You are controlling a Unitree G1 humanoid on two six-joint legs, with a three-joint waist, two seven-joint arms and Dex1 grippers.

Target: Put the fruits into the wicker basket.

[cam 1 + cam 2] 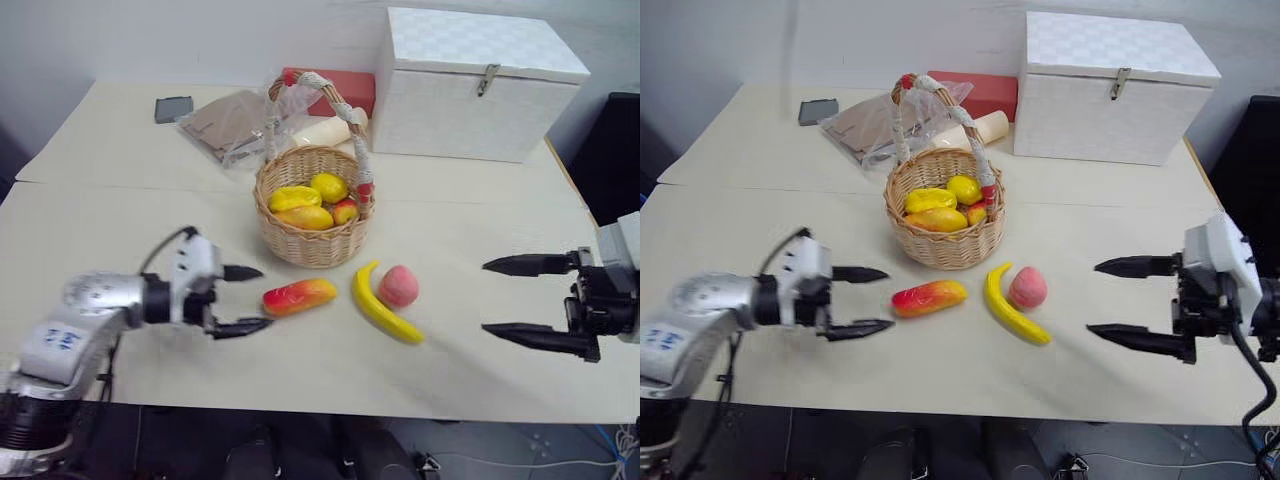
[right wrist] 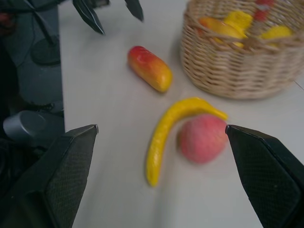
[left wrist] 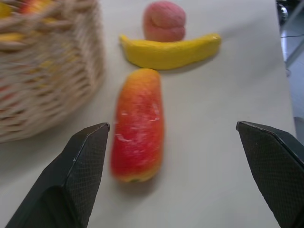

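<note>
Just beside the mango (image 1: pixel 298 296), the open left claw (image 1: pixel 244 300) hovers above bare table (image 1: pixel 120 220).

No readable text, label, brand, number or sign was found anywhere in these views. The left arm (image 1: pixel 62 345) carried a small bluish marking on its silver casing, too small and blurred to make out as letters. The white box (image 1: pixel 480 85) showed only a metal latch, with no lettering. The red box (image 1: pixel 335 88) behind the wicker basket (image 1: pixel 315 215) showed a plain face. The dark flat object (image 1: pixel 173 108) at the far side of the table (image 1: pixel 120 250) bore nothing legible. The fruits carried no stickers.
</note>
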